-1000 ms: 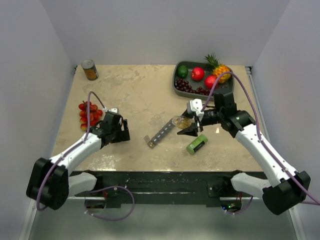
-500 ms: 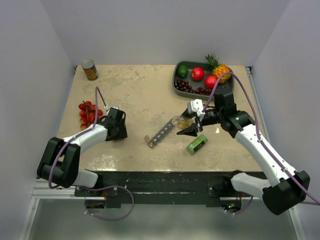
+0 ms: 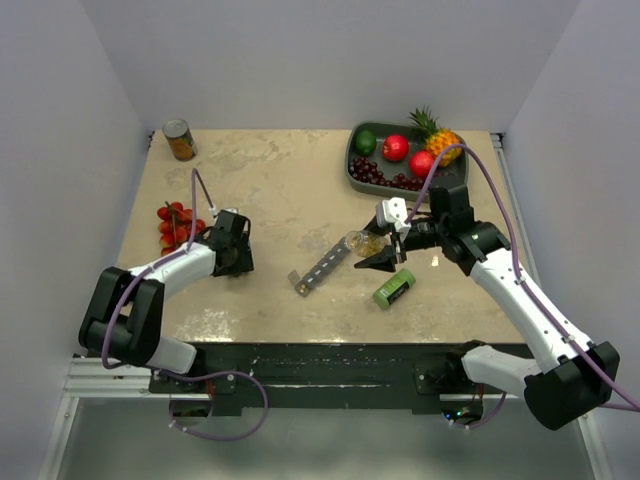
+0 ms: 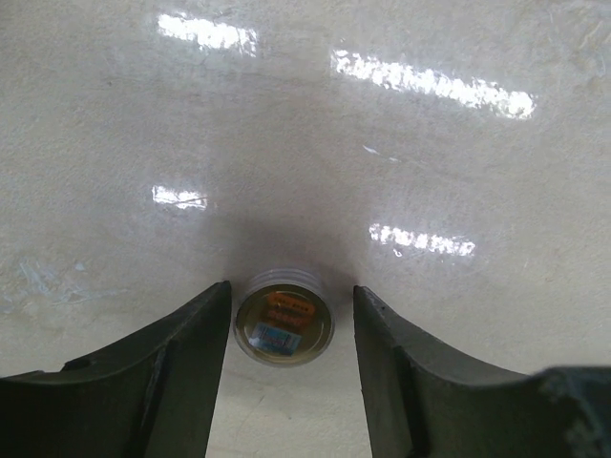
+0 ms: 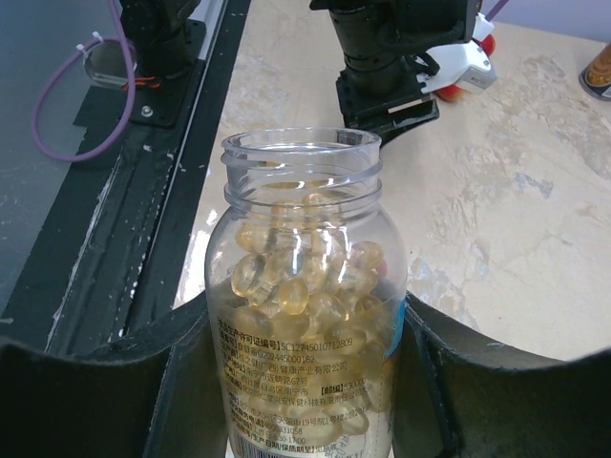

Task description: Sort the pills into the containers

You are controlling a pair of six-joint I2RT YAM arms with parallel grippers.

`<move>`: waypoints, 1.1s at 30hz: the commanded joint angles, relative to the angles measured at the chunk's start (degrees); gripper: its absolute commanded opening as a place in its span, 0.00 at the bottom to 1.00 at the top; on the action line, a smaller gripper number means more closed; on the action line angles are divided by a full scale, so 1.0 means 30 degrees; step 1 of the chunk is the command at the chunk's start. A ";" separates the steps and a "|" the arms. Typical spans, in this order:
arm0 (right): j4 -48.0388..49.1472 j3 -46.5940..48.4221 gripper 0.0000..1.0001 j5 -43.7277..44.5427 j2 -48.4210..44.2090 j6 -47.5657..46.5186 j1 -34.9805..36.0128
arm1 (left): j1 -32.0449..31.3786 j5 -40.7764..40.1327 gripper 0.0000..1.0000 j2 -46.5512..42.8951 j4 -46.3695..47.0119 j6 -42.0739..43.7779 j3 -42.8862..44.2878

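Two end effectors at work. Right end effector (image 3: pixel 385 256) clenched on open bottle (image 5: pixel 304 324), pills (image 5: pixel 305 281) packed nearly to neck. Bottle mouth sits near far end of containers (image 3: pixel 320 265), mid-desk (image 3: pixel 270 190). Left end effector (image 4: pixel 291 291) straddles small round cap (image 4: pixel 284 329), not yet gripped, slim gaps either side. Tip your bottle slowly, mouth low over one compartment; full bottle likely spills several at once. Lids raised or not: cannot tell.
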 commanded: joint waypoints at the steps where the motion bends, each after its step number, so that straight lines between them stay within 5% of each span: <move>1: 0.0678 0.0050 0.04 -0.0688 -0.0235 0.0159 -0.0109 | 0.0089 0.0917 0.59 -0.1005 -0.0325 0.0083 -0.0245; 10: 0.0766 0.0021 0.04 -0.0601 -0.0118 0.0246 -0.0139 | 0.0089 0.0977 0.58 -0.1241 -0.0617 -0.0063 -0.0569; 20: 0.0766 -0.0038 0.04 -0.0426 0.0000 0.0246 -0.0255 | 0.0060 0.1122 0.18 -0.1708 -0.0793 0.0171 -0.0101; 33: 0.0678 -0.0272 0.04 0.0248 0.0672 -0.0076 -0.0256 | 0.0060 0.6301 0.09 -0.6337 0.0817 -0.0090 -0.0978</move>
